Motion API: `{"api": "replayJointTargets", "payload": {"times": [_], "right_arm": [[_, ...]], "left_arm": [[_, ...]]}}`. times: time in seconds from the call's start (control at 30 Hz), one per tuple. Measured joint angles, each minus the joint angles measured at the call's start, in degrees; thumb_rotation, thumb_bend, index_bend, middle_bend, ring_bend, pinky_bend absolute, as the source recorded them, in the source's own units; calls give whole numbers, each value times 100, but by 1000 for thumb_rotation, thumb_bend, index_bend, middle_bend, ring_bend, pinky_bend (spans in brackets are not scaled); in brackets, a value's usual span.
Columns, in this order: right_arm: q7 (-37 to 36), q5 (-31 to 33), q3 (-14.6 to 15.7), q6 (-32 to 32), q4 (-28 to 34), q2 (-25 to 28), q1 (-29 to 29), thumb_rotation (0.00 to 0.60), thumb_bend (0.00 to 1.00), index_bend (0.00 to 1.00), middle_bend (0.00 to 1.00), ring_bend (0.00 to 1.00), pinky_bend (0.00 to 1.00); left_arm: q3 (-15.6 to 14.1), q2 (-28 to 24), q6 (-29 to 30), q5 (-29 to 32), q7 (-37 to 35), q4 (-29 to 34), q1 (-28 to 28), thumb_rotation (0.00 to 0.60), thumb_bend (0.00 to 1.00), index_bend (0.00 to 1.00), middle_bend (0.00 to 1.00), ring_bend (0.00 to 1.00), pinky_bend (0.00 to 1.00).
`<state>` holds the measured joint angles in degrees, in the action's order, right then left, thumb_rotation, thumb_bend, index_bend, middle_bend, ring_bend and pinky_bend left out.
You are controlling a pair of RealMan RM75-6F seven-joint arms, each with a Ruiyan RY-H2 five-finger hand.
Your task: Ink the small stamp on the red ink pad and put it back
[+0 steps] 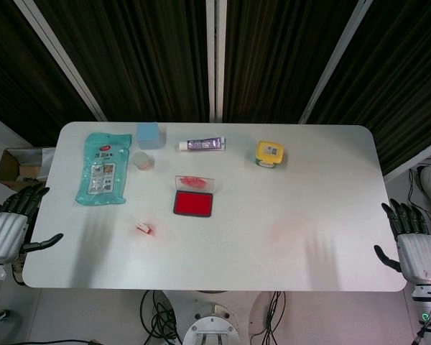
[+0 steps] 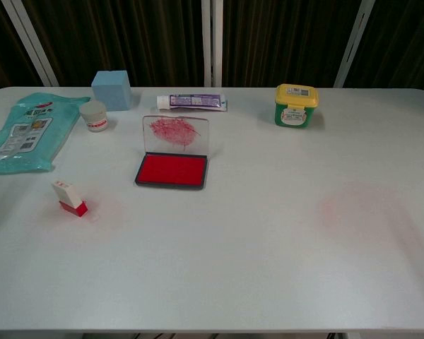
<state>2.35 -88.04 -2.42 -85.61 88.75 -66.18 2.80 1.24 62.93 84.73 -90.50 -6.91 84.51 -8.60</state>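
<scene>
The small stamp (image 1: pixel 144 228) (image 2: pixel 69 198), white with a red base, lies tilted on the white table left of centre. The red ink pad (image 1: pixel 193 204) (image 2: pixel 172 170) sits open in the middle, its clear lid (image 2: pixel 175 135) standing upright behind it and smeared red. My left hand (image 1: pixel 11 224) hangs off the table's left edge, fingers spread, holding nothing. My right hand (image 1: pixel 412 241) hangs off the right edge, also with fingers apart and empty. Neither hand shows in the chest view.
Along the back stand a teal packet (image 1: pixel 102 167) (image 2: pixel 25 131), a blue cube (image 1: pixel 149 135) (image 2: pixel 112 90), a small white jar (image 1: pixel 143 161) (image 2: pixel 94 116), a tube (image 1: pixel 202 144) (image 2: pixel 191 102) and a yellow-lidded green tub (image 1: pixel 269 153) (image 2: pixel 295 105). A cardboard box (image 1: pixel 18 169) sits beyond the left edge.
</scene>
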Motion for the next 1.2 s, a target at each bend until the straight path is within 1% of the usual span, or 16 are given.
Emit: {"api": "replayJointTargets", "payload": {"times": [0.1,0.17,0.27,0.33,0.37,0.4,0.43,0.47,0.53,0.57,0.6,0.67,0.7,0.83,1.1,1.2], "right_arm": [[-14,-1,0,-5,-15,-5,1,600,176,0,0,0,0],[-34,-15,6,-22,-28,-6,-4,600,176,0,0,0,0],[-66,-42,25,-55,-50,-5,-23,600,176,0,0,0,0],[-93,-54,32,-91,-58,-1,-41,600,176,0,0,0,0],[-117,-61,34,-124,-64,4,-55,600,176,0,0,0,0],[-138,-72,34,-147,-70,8,-63,600,176,0,0,0,0],[-173,-103,30,-181,-87,4,-66,600,176,0,0,0,0],[-207,-135,26,-221,-107,-3,-68,600,176,0,0,0,0],[-316,-233,11,-341,-197,-39,-68,600,176,0,0,0,0],[-358,-271,4,-385,-241,-60,-67,600,176,0,0,0,0],[-383,-302,-3,-407,-276,-82,-63,600,176,0,0,0,0],[-380,-312,-10,-396,-279,-90,-48,600,176,0,0,0,0],[-364,-302,-13,-378,-261,-81,-41,600,176,0,0,0,0],[-295,-250,-42,-346,-145,21,-26,600,176,0,0,0,0],[-322,-140,-105,-464,-46,174,-98,600,176,0,0,0,0],[-335,-115,-111,-475,-39,208,-116,600,176,0,0,0,0]], "left_arm": [[1,5,34,-9,4,4,9,41,19,83,70,71,165],[-2,15,67,-38,5,5,16,69,18,84,70,71,165],[-9,43,166,-125,-1,-17,27,205,21,84,70,71,166],[-21,60,243,-212,-7,-36,33,319,30,84,70,71,171],[-35,65,268,-280,-12,-40,29,403,36,86,73,73,182],[-45,64,275,-334,-16,-37,20,502,48,104,105,103,228],[-51,66,285,-391,-15,-32,6,547,56,124,140,137,279],[-51,80,321,-478,-1,-32,-17,595,68,163,203,207,388],[-48,130,404,-658,50,-59,-62,600,84,246,317,392,659],[-44,184,471,-811,100,-95,-101,600,88,269,345,468,742],[-38,239,519,-940,140,-132,-141,600,93,298,388,599,846],[-29,416,592,-1236,198,-216,-279,600,102,331,443,805,968],[-29,491,590,-1329,194,-239,-358,600,105,338,441,856,990],[-39,719,299,-1492,195,-371,-683,600,106,343,352,890,1000],[-123,1299,-942,-1499,565,-668,-1325,600,104,211,236,904,1000],[-157,1555,-1363,-1391,658,-785,-1543,600,104,200,225,906,1000]]}}
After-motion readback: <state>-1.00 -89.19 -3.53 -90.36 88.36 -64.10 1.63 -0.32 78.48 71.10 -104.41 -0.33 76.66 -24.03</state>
